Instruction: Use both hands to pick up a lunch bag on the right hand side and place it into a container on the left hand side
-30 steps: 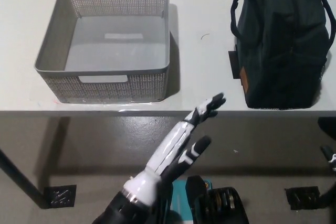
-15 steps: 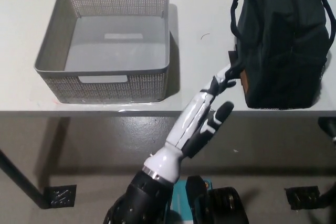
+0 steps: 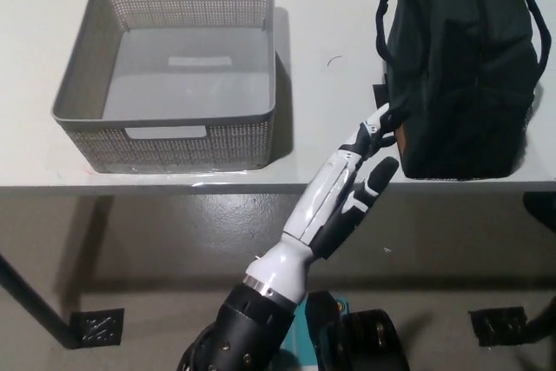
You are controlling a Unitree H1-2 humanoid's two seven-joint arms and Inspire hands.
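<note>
Dark green fabric covers the one lunch bag [image 3: 460, 67], which stands upright on the right side of the white counter [image 3: 330, 15], its black carry handles [image 3: 387, 15] looping out at its sides and a small tan patch low on its near left corner. One white left hand [image 3: 343, 193] reaches up from below the counter's front edge, its fingers [image 3: 375, 128] spread and holding nothing, the tips at the bag's lower left corner beside the patch. One grey perforated basket [image 3: 165, 132] with cut-out grips sits well apart on the counter's left side, with nothing inside it. At the far right edge only a sliver of the black right hand [image 3: 543, 210] shows; whether it is clenched or loose cannot be told.
</note>
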